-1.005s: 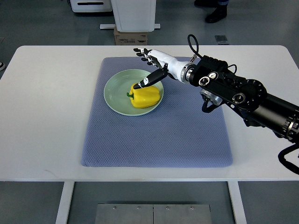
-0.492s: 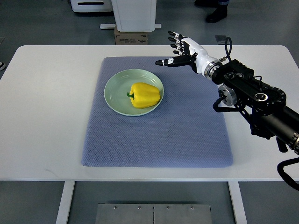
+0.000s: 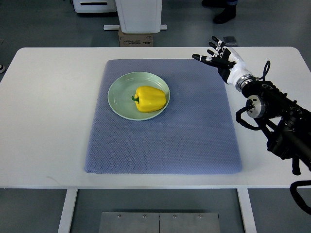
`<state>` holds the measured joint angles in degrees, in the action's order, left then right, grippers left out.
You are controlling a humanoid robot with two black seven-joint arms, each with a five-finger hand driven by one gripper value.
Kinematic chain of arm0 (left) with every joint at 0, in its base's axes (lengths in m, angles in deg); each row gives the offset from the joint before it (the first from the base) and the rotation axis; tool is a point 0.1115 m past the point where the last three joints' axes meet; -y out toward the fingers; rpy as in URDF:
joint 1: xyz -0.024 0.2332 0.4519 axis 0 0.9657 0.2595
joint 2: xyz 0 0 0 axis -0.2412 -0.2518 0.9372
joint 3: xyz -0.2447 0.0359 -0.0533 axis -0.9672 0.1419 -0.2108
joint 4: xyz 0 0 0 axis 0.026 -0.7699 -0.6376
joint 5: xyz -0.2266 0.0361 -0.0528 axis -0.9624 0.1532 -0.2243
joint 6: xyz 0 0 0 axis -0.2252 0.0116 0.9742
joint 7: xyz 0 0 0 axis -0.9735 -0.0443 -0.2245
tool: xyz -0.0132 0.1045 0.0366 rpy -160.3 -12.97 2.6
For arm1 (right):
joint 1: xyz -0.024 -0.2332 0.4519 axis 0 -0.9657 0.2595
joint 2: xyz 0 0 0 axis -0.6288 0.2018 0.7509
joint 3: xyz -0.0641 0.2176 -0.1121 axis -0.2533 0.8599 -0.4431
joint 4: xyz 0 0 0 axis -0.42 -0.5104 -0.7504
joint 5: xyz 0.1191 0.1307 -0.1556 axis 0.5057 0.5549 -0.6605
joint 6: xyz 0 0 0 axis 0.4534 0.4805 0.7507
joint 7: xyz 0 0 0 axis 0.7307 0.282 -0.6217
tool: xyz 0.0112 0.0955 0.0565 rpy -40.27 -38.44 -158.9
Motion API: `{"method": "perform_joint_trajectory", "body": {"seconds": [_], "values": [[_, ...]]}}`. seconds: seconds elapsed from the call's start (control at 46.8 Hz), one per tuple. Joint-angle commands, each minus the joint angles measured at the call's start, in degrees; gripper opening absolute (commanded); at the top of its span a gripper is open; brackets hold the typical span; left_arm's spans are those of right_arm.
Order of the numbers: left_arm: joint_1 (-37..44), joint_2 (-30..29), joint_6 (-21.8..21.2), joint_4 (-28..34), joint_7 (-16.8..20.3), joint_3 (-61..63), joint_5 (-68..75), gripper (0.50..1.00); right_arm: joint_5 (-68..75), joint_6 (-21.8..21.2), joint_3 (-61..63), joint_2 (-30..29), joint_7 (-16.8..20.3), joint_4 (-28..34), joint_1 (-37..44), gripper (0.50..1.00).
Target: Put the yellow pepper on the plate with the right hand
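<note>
My right hand [image 3: 221,56] hangs over the far right corner of the blue mat [image 3: 163,145], near the far edge of the white table [image 3: 48,121]. My fingers [image 3: 214,46] are spread apart and relaxed, with nothing between them, and my thumb points left along the far edge of the mat. My dark forearm [image 3: 277,121] runs from the wrist down to the right edge of the picture, with black cables looping beside the wrist joint.

The yellow pepper [image 3: 150,98] lies on its side on the pale green plate [image 3: 119,94], a little right of the plate's middle, its green stem pointing left. The plate sits on the far left part of the mat. My hand is well apart from both the pepper and the plate, off to their right and a bit farther back.

The mat covers the centre of the table, its edges roughly square with the table's edges. Beyond the table, on the grey floor, stands a white pedestal [image 3: 140,14] with a cardboard box [image 3: 136,38] at its foot, and a person's dark shoe [image 3: 225,14] shows near the top edge.
</note>
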<state>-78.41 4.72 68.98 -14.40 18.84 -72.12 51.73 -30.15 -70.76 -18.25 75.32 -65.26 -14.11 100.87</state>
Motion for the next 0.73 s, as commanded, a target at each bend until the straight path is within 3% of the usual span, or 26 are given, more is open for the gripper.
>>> {"method": "perform_joint_trajectory", "body": {"seconds": [0.0, 0.706], "values": [[0.0, 0.0, 0.0, 0.0, 0.0, 0.0, 0.0, 1.0, 0.1, -0.1, 1.5, 0.1, 0.1, 0.2, -1.1, 1.0], [0.0, 0.0, 0.0, 0.0, 0.0, 0.0, 0.0, 1.0, 0.6, -0.9, 15.0, 1.5, 0.4, 1.2, -7.8, 1.0]]}}
